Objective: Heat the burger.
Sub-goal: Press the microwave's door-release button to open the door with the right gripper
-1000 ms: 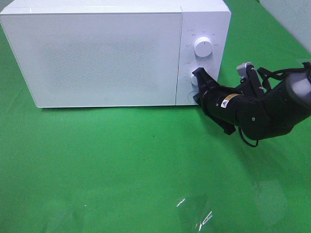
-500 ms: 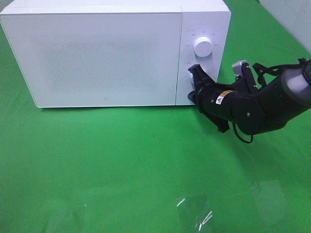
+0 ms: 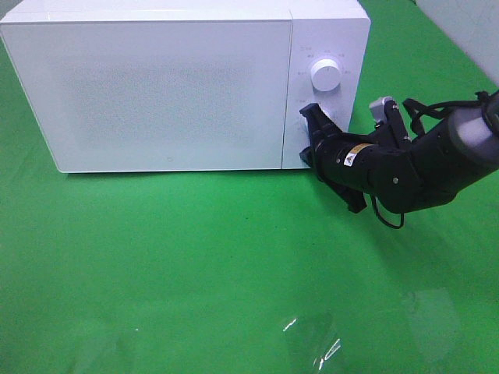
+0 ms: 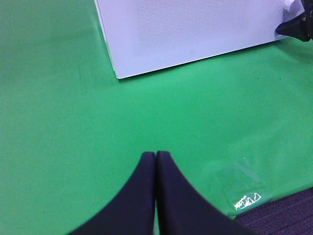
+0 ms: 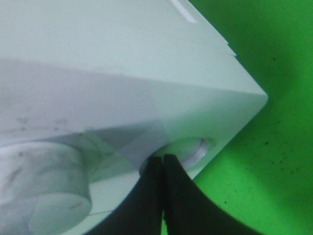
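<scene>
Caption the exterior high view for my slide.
Shut right end effector touches the closed white microwave's lower control panel.

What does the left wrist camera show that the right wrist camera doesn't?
Only left wrist: the shut left end effector, the microwave door down to its lower corner, a clear sticker. Only right wrist: a knob and a round button close up. Both: the white microwave, green cloth, the shut right end effector.
</scene>
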`<action>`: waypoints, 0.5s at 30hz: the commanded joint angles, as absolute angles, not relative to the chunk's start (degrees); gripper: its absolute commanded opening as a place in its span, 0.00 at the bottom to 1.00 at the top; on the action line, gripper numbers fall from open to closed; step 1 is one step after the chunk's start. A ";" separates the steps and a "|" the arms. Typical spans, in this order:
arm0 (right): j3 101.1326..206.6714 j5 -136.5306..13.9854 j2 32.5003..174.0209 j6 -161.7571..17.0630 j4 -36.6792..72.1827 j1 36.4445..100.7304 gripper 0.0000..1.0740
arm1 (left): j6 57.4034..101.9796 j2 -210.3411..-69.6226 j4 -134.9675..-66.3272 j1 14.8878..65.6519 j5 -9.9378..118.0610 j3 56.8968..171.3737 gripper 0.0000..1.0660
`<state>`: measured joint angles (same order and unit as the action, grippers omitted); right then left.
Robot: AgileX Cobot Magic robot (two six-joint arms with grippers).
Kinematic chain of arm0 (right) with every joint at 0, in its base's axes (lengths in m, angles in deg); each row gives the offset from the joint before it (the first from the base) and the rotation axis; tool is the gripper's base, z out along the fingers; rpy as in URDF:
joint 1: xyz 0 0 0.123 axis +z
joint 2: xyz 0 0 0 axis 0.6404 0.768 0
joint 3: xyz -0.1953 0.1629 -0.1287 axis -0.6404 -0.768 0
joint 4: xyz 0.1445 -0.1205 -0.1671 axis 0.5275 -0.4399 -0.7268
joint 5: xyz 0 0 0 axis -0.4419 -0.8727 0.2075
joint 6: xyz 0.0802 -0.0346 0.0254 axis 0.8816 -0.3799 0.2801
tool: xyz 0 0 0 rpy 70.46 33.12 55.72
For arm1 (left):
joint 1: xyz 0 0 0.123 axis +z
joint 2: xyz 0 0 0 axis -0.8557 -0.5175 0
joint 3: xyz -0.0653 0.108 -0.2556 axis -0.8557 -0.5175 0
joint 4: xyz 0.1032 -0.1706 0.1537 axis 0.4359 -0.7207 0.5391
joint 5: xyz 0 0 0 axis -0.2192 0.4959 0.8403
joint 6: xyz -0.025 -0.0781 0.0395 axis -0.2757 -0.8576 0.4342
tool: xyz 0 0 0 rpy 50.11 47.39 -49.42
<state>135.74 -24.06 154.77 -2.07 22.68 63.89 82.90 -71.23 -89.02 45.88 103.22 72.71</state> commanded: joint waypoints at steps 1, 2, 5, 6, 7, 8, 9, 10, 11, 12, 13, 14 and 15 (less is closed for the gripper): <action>138.66 -13.86 154.14 -1.84 24.28 63.14 0.00 | 82.96 -69.91 -88.79 46.00 102.53 72.48 0.00; 138.66 -13.86 154.14 -1.84 24.28 63.14 0.00 | 82.96 -69.91 -88.79 46.00 102.53 72.48 0.00; 138.66 -13.57 154.14 -1.84 24.91 63.14 0.00 | 82.96 -69.91 -88.79 46.00 102.53 72.48 0.00; 138.66 -13.57 154.14 -1.84 24.91 63.14 0.00 | 82.96 -69.91 -88.79 46.00 102.53 72.48 0.00; 138.66 -13.57 154.14 -1.84 25.83 63.14 0.00 | 82.96 -69.91 -88.79 46.00 102.53 72.48 0.00; 138.66 -13.57 154.14 -1.84 25.83 63.14 0.00 | 82.96 -69.91 -88.79 46.00 102.53 72.48 0.00; 138.66 -13.57 154.14 -1.84 25.83 63.14 0.00 | 82.96 -69.91 -88.79 46.00 102.53 72.48 0.00; 138.66 -13.57 154.14 -1.84 25.83 63.14 0.00 | 82.96 -69.91 -88.79 46.00 102.53 72.48 0.00; 138.66 -13.57 154.14 -1.84 25.83 63.14 0.00 | 82.96 -69.91 -88.79 46.00 102.53 72.48 0.00; 138.66 -13.57 154.14 -1.84 25.83 63.14 0.00 | 82.96 -69.91 -88.79 46.00 102.53 72.48 0.00; 138.66 -13.57 154.14 -1.84 25.83 63.14 0.00 | 82.96 -69.91 -88.79 46.00 102.53 72.48 0.00; 138.66 -13.57 154.14 -1.84 25.83 63.14 0.00 | 82.96 -69.91 -88.79 46.00 102.53 72.48 0.00; 138.66 -13.57 154.14 -1.84 25.83 63.14 0.00 | 82.96 -69.91 -88.79 46.00 102.53 72.48 0.00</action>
<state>135.74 -23.83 154.88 -2.07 23.25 63.95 82.90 -71.23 -89.02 45.88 103.22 72.71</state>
